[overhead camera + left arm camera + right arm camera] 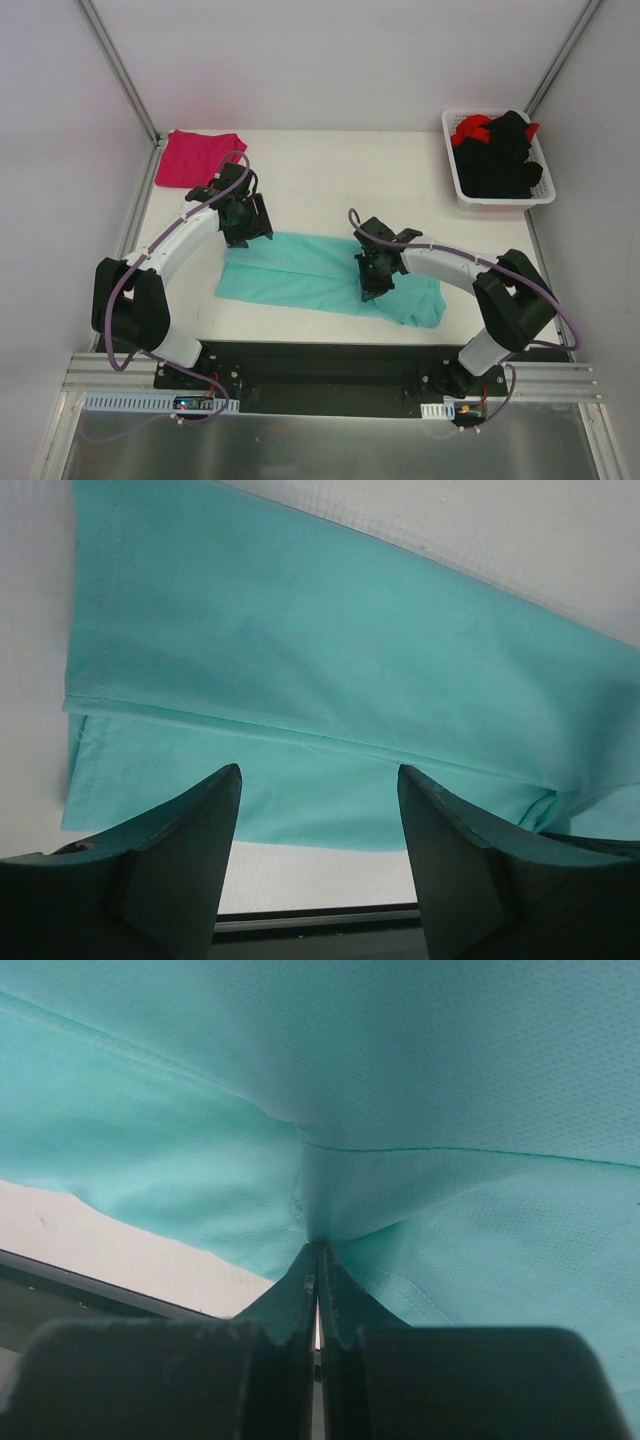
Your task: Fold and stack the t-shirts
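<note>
A teal t-shirt [320,275] lies partly folded across the middle of the table. My left gripper [245,225] hovers open over its far left corner; in the left wrist view the teal cloth [350,670] lies beyond the spread fingers [190,840] with nothing between them. My right gripper [372,275] is shut on a pinch of the teal cloth [400,1110] near the shirt's right part, the fabric bunched at the tips [316,1248]. A folded magenta-pink t-shirt [200,157] lies at the far left corner.
A white basket [452,170] at the far right holds black [505,155] and red [475,128] garments. White walls enclose the table on three sides. The black mounting rail [320,375] runs along the near edge.
</note>
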`<action>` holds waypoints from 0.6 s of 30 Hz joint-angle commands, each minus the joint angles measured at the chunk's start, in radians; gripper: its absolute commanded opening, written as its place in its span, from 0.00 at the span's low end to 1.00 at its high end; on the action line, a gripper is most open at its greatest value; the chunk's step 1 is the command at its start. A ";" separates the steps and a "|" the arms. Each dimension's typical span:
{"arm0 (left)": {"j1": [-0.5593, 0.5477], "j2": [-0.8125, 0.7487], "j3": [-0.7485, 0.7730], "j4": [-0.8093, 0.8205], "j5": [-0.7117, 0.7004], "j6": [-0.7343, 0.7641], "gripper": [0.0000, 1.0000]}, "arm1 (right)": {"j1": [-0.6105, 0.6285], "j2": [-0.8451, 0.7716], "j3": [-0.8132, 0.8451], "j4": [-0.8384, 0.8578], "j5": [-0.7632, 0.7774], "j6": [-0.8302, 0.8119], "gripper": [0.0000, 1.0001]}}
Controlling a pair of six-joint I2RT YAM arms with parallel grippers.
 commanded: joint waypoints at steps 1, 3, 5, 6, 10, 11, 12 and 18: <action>-0.002 -0.038 0.021 -0.032 -0.015 0.021 0.63 | 0.013 0.006 -0.004 0.022 0.015 0.030 0.01; -0.002 -0.036 0.022 -0.034 -0.015 0.020 0.63 | 0.013 0.006 0.003 0.017 0.019 0.030 0.01; -0.002 -0.035 0.022 -0.034 -0.015 0.020 0.63 | 0.013 0.008 0.018 0.007 0.024 0.027 0.01; -0.002 -0.035 0.021 -0.035 -0.015 0.020 0.63 | 0.013 0.006 0.025 0.004 0.024 0.024 0.01; -0.002 -0.036 0.021 -0.034 -0.006 0.021 0.63 | 0.016 -0.009 0.078 -0.045 0.037 0.015 0.01; -0.004 -0.039 0.021 -0.034 0.002 0.017 0.63 | 0.016 -0.014 0.090 -0.055 0.041 0.010 0.01; -0.005 -0.041 0.015 -0.034 0.002 0.011 0.63 | 0.016 -0.023 0.108 -0.065 0.044 0.010 0.01; -0.158 -0.111 -0.080 0.067 -0.069 -0.089 0.63 | 0.022 -0.084 0.131 -0.121 0.074 0.007 0.01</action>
